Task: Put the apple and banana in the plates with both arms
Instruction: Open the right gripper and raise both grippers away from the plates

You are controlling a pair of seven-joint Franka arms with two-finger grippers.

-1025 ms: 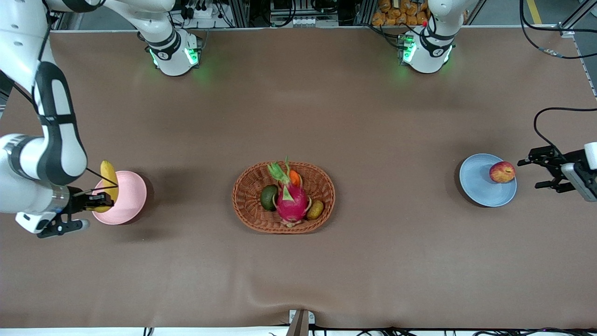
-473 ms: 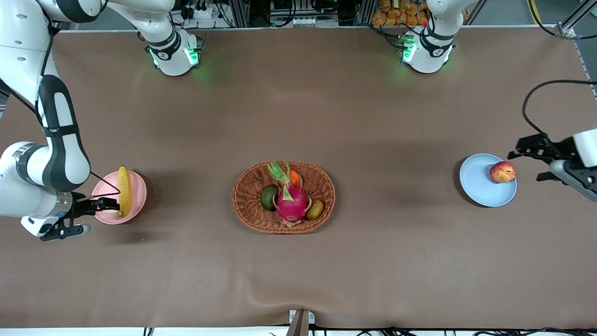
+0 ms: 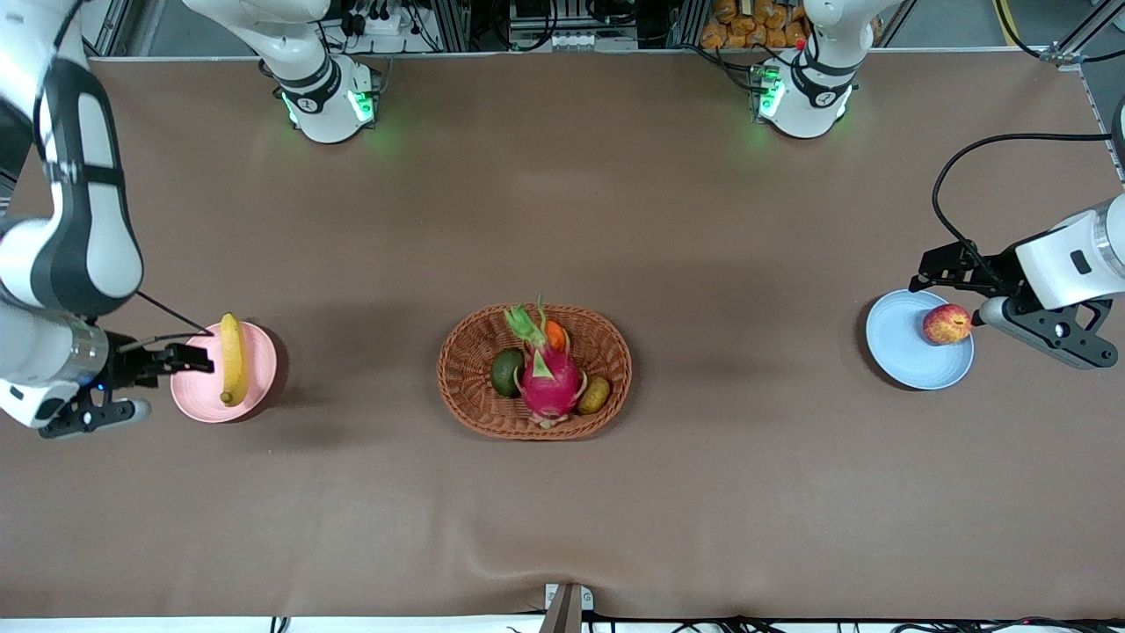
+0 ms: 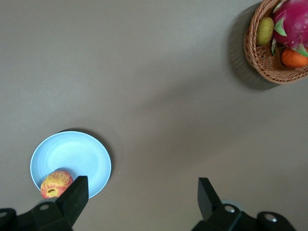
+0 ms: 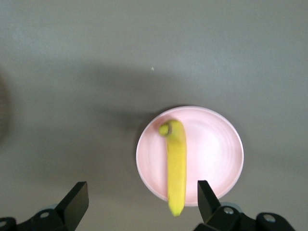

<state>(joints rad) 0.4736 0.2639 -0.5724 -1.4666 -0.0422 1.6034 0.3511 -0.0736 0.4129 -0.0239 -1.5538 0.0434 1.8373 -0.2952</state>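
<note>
The yellow banana (image 3: 232,359) lies across the pale pink plate (image 3: 259,387), one tip just over the rim; both show in the right wrist view, banana (image 5: 176,168) on plate (image 5: 214,154). My right gripper (image 3: 176,385) is open and empty, beside the pink plate toward the right arm's end of the table; in its wrist view (image 5: 142,199) the jaws stand wide apart. The red apple (image 3: 947,323) sits on the light blue plate (image 3: 901,343), near its rim. My left gripper (image 3: 949,297) is open and empty, up over that rim by the apple. The left wrist view shows apple (image 4: 56,184), plate (image 4: 72,154) and gripper (image 4: 142,197).
An oval brown wicker basket (image 3: 466,352) at the table's middle holds a pink dragon fruit (image 3: 549,378), a green fruit, an orange piece and a brownish fruit; it also shows in the left wrist view (image 4: 264,62). The brown cloth has a ripple near the front edge (image 3: 527,549).
The banana has dropped from the pink plate's edge to lie across it. My right gripper has drawn away from the plate. My left gripper has risen and swung in over the blue plate's rim.
</note>
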